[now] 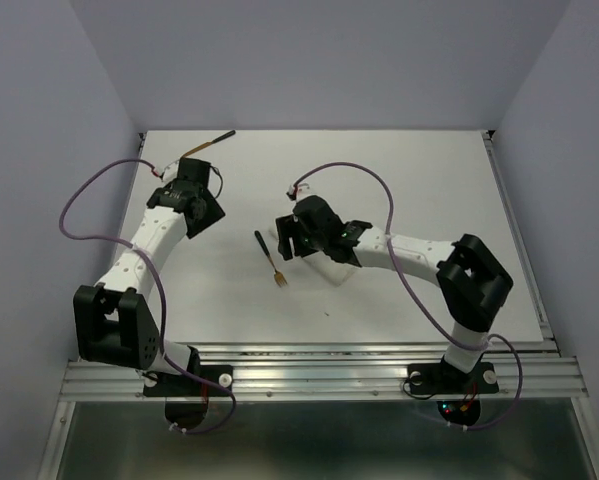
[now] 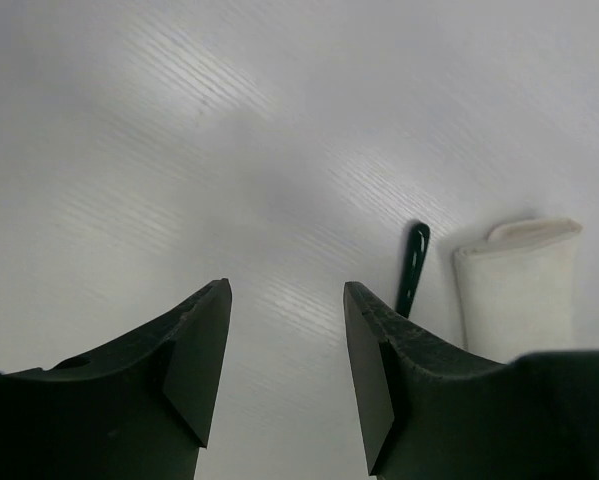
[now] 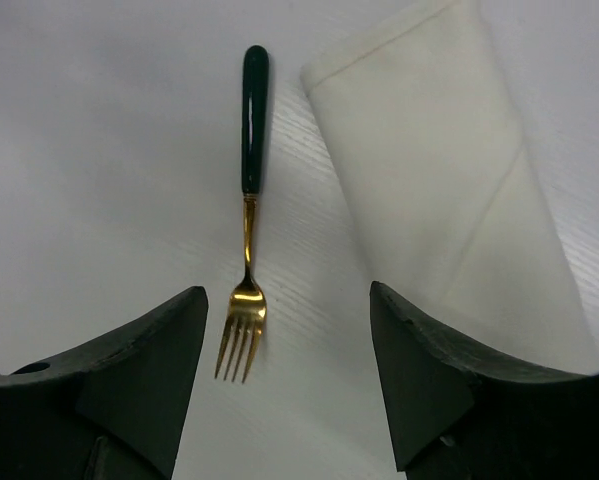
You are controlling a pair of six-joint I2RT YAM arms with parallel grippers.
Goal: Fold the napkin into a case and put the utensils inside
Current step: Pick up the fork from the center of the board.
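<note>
The napkin, folded into a narrow white case (image 3: 429,170), lies flat on the white table; its end also shows in the left wrist view as the case (image 2: 519,290). A gold fork (image 3: 247,250) with a dark green handle lies just left of it, tines toward my right gripper (image 3: 287,295), which is open and low over the table with the tines near its left finger. From above, the fork (image 1: 271,258) sits beside the right gripper (image 1: 287,238). My left gripper (image 2: 286,290) is open and empty over bare table. A second utensil (image 1: 211,142) lies at the far back, beyond the left gripper (image 1: 205,206).
Purple cables (image 1: 79,205) loop along both arms. The table's back edge meets the wall just past the second utensil. A metal rail (image 1: 319,372) runs along the near edge by the arm bases.
</note>
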